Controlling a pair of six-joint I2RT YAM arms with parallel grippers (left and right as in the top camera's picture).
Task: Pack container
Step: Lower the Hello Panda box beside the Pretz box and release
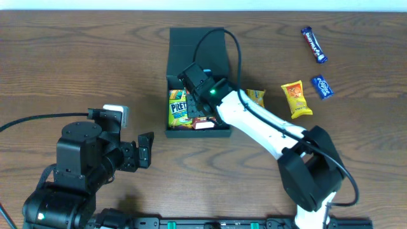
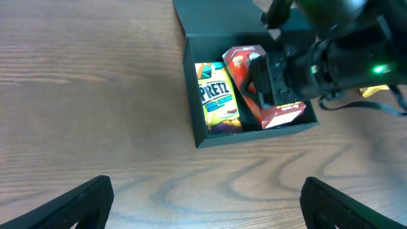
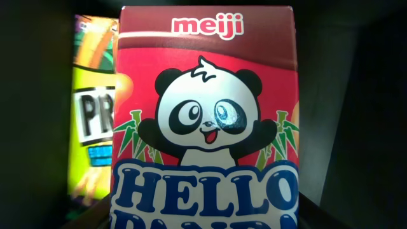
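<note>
Container (image 1: 187,44) sat mid-desk toward the far edge, lid flipped open to the far side. Pretzel bag (image 1: 179,109) lay in its left half and the red biscuit box (image 2: 241,63) in its right half. Right gripper (image 2: 264,86) was down in the container, jaws clamped across the red biscuit box. Left gripper (image 2: 203,207) hung over the near-left desk, jaws wide, holding nothing. Yellow packet (image 1: 255,97) lay just right of the container. Orange packet (image 1: 296,98), blue packet (image 1: 322,86) and blue bar (image 1: 313,44) lay further toward the far-right corner.
</note>
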